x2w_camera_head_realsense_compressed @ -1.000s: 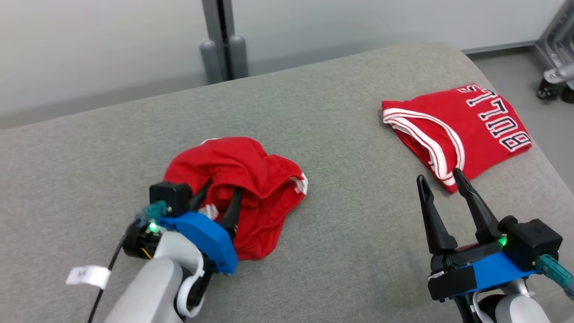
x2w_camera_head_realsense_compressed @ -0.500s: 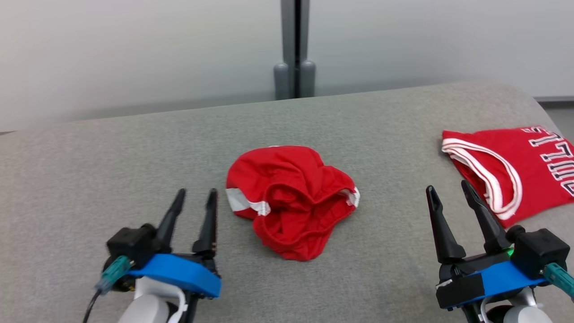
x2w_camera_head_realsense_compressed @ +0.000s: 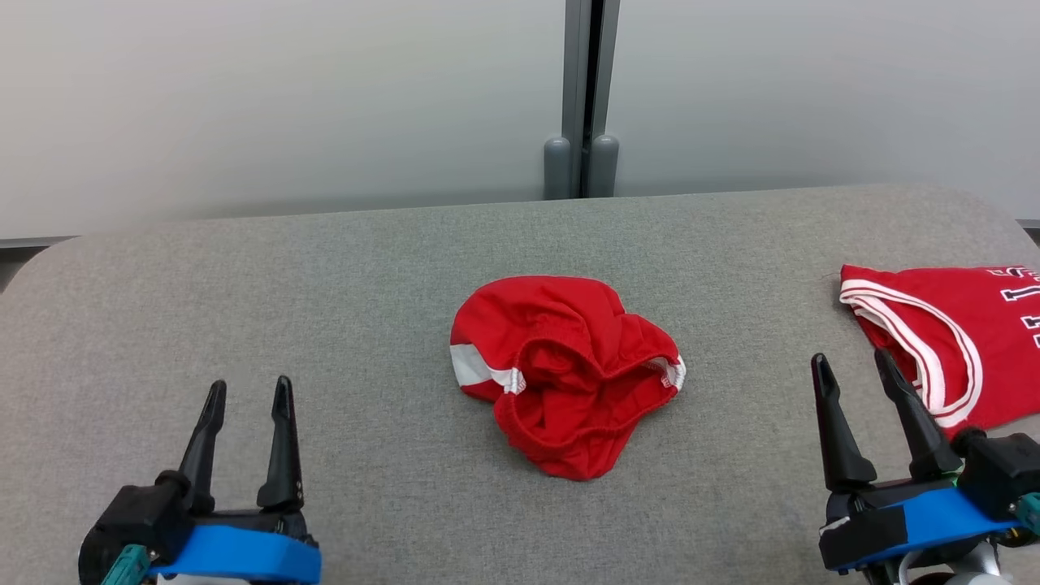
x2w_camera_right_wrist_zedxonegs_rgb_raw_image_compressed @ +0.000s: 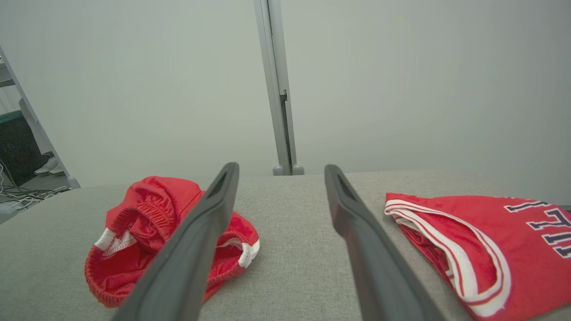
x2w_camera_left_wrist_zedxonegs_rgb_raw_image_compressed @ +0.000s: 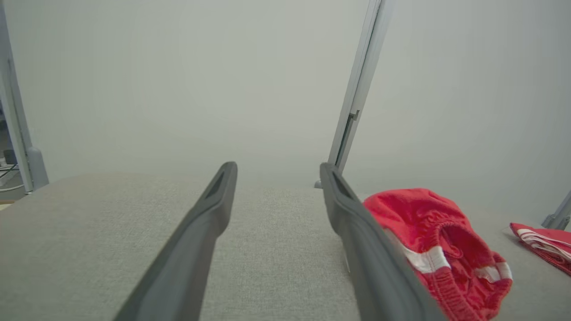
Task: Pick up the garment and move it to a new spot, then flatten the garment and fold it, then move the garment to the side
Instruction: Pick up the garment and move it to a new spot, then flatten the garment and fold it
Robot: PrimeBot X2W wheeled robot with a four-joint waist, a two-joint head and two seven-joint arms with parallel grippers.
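The red garment (x2w_camera_head_realsense_compressed: 561, 366) lies crumpled near the middle of the grey counter (x2w_camera_head_realsense_compressed: 325, 284), with bare surface open on every side of it. The counter's far edge runs straight below a pale wall (x2w_camera_head_realsense_compressed: 244, 97) and a grey post (x2w_camera_head_realsense_compressed: 585, 97), and its far corners are rounded. A folded red jersey (x2w_camera_head_realsense_compressed: 951, 349) sits toward the right end, cut off by the head view's border and well apart from the garment.

The left claw (x2w_camera_head_realsense_compressed: 249, 384) hovers at the near left, fingers spread wide and holding nothing. The right claw (x2w_camera_head_realsense_compressed: 851, 357) is likewise wide open and empty, its tips near the jersey's white-trimmed armhole.

A second ago the left claw's fingers were down at the garment's near-left side; now that claw is well clear of it. The head camera has also swung, so the whole scene sits differently in its view. The garment now shows a white band on its left.

The garment is a soft heap with a gathered elastic waistband. The counter's covering is a coarse woven fabric, and the claws' fingers are dark, smooth and tapered.
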